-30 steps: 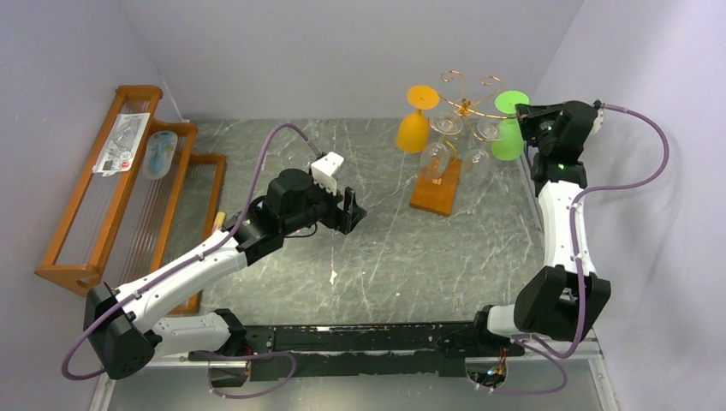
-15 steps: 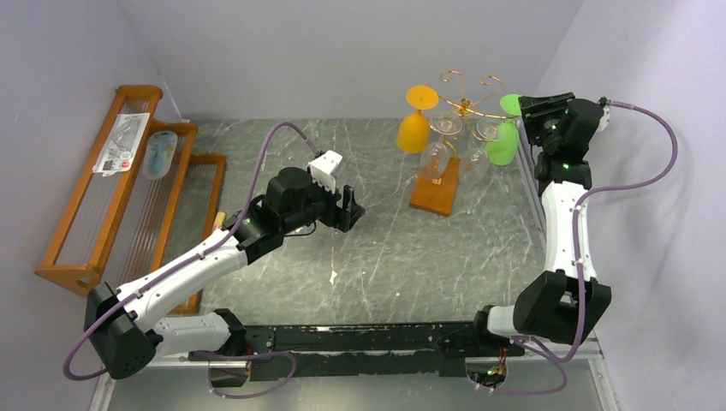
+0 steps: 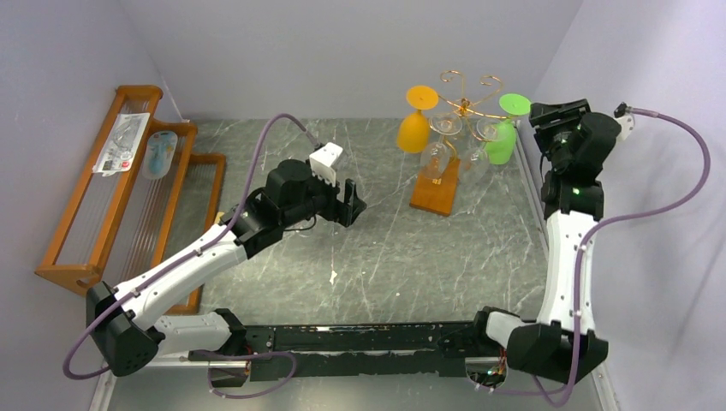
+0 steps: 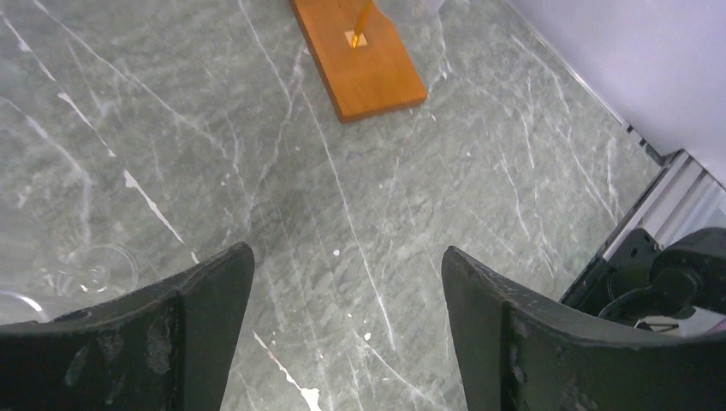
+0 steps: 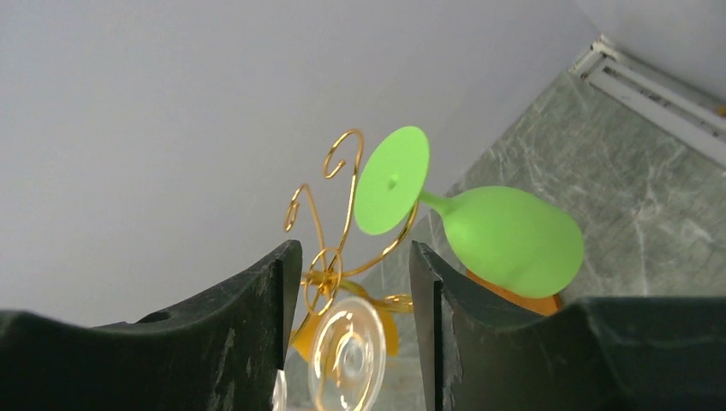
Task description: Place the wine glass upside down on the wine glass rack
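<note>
Green and inverted, the wine glass point(image 3: 500, 142) hangs from the gold wine glass rack point(image 3: 467, 104) at the counter's point(image 3: 402, 257) one o'clock in the top view. The right tool point(image 3: 555, 113), against it a second ago, has drawn back toward three o'clock. Its wrist view shows jaws parted and empty, the glass's foot hooked in a scroll. The left wrist view shows the left tool point(image 4: 347, 261) spread, holding nothing. Placement looks done.

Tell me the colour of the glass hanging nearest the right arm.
The glass is bright green, clearest in the right wrist view.
</note>
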Controlling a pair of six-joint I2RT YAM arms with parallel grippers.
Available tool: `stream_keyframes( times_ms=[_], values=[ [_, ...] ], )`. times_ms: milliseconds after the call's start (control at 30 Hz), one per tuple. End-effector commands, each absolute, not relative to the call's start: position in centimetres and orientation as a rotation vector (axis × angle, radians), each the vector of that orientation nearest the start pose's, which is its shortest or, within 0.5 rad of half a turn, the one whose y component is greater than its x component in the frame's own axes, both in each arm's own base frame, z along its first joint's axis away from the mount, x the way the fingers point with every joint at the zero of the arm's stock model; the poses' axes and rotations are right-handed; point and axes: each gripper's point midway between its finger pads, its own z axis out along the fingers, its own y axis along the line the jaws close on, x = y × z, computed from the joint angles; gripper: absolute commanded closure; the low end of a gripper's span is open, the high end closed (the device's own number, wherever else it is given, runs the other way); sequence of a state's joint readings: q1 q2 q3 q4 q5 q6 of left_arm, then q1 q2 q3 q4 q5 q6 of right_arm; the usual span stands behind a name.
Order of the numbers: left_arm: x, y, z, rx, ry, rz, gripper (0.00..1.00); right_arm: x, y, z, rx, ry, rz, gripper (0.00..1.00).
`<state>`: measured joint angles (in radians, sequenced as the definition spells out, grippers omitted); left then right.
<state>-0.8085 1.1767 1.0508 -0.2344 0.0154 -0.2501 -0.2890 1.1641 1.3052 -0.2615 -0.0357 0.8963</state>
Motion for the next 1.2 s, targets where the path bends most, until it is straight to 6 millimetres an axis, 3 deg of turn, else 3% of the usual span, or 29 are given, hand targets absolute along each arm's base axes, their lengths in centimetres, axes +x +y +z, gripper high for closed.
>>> stream_keyframes(
  times_ms=[0,167,333,433,533,600,700,900,1167],
  values=[
    [26.9,-27.9,29.1,0.509,1.893,-0.648,0.14,35.2,-6.8,40.0,0.832,1.485,0.404,0.47],
    [27.2,-25.8,29.3,0.45,1.956,-0.541,0.16,30.6,-4.8,37.9,0.754,1.589,0.367,0.5],
    [28.1,-23.1,29.8,0.369,2.003,-0.369,0.2,26.5,-3.0,33.3,0.8,1.71,0.388,0.53],
    [28.8,-21.1,28.6,0.308,2.039,-0.234,0.21,24.5,-1.6,29.8,0.807,1.778,0.425,0.55],
    [29.4,-19.6,27.1,0.281,2.067,-0.109,0.21,22.6,-0.2,27.9,0.789,1.815,0.465,0.55],
    [29.7,-18.6,26.0,0.284,2.104,-0.018,0.28,21.6,1.0,26.9,0.768,1.853,0.514,0.57],
    [30.2,-17.3,24.8,0.293,2.141,0.117,0.31,20.8,3.1,25.2,0.7,1.913,0.618,0.6],
    [31.2,-16.3,23.7,0.312,2.168,0.231,0.34,19.9,3.8,23.4,0.698,1.938,0.642,0.6],
    [32.2,-18.2,22.6,0.374,2.192,0.108,0.41,19.5,4.1,22.9,0.692,1.959,0.645,0.6]
  ],
)
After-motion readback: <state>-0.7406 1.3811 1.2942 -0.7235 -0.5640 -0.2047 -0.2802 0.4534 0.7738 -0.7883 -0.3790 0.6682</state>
